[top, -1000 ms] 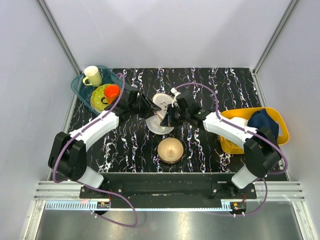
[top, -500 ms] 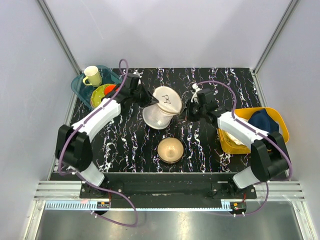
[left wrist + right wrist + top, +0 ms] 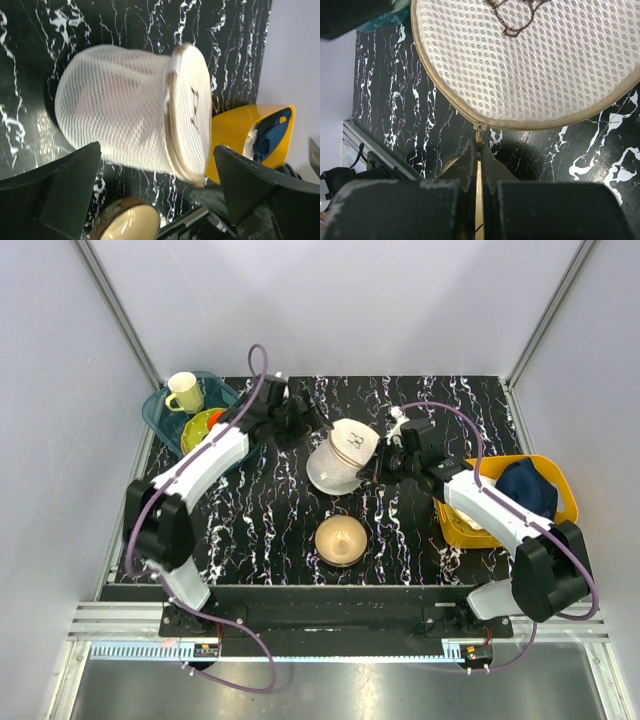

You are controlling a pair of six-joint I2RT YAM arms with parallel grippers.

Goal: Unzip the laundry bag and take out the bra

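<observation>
Two grippers are set on either side of the laundry bag (image 3: 340, 458), which lies tilted on its side at the middle of the table (image 3: 260, 530), a little far of the bronze bowl (image 3: 340, 538). Its round lid (image 3: 530, 60), marked with a small dark bra drawing, is turned toward the right arm, seemingly so that the zip can be reached from that side.

The right gripper (image 3: 480, 150) is closed, its fingers pressed together on the zip pull (image 3: 480, 129) at the near edge of the lid. The zip tape is seen running unbroken around the rim there, so the bag is judged not yet opened.

The left gripper (image 3: 156, 146) is held at the bag's left side with its fingers (image 3: 65, 195) spread wide, the mesh body lying between and beyond them. No contact with the mesh can be made out. It is probably placed there to brace the bag, since a soft drum would otherwise be dragged along by any pull on the zip.

No clear sight of the bra is given. Only a faint pinkish tint is seen through the mesh in the left wrist view, so the bra is judged to be inside the bag.

At the right edge stands the yellow bin (image 3: 455, 530) holding a dark blue cloth (image 3: 527, 487), well apart from the bag.
</observation>
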